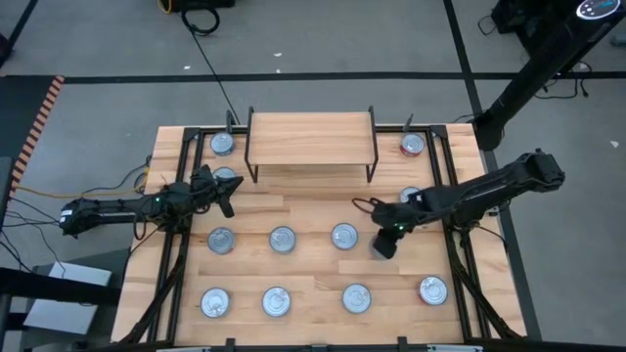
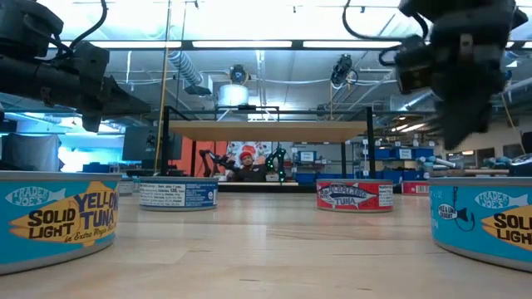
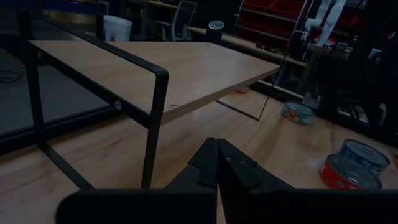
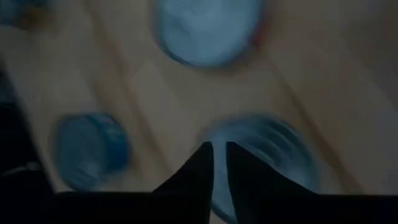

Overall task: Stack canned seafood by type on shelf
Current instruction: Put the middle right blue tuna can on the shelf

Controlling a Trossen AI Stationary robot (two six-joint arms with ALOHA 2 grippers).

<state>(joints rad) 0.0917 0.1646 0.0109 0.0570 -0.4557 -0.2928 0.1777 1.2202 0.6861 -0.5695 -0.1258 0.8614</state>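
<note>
The small rack with a pale plank top and black legs (image 1: 311, 137) stands bare at the wooden worktop's (image 1: 313, 279) far edge, silver-topped round tins (image 1: 283, 239) scattered before it, the left hand (image 1: 227, 196) pinched shut nearby, the right hand (image 1: 382, 245) narrowly parted over the tins.

I see the shelf (image 1: 311, 137) standing at the middle of the bench's far edge: a light wooden plank on thin black legs, its top bare. The cans are short round tins with shiny silver tops, all upright on the bench. One can (image 1: 223, 145) sits just left of the shelf near the far left corner, and another (image 1: 227, 177) lies just in front of it. A red-sided can (image 1: 412, 146) sits right of the shelf, with one more (image 1: 410, 196) in front of that. Four cans (image 1: 282, 239) line up across the middle of the bench. Four more (image 1: 276, 301) run along the near edge, the rightmost (image 1: 433, 289) red-sided.
</note>
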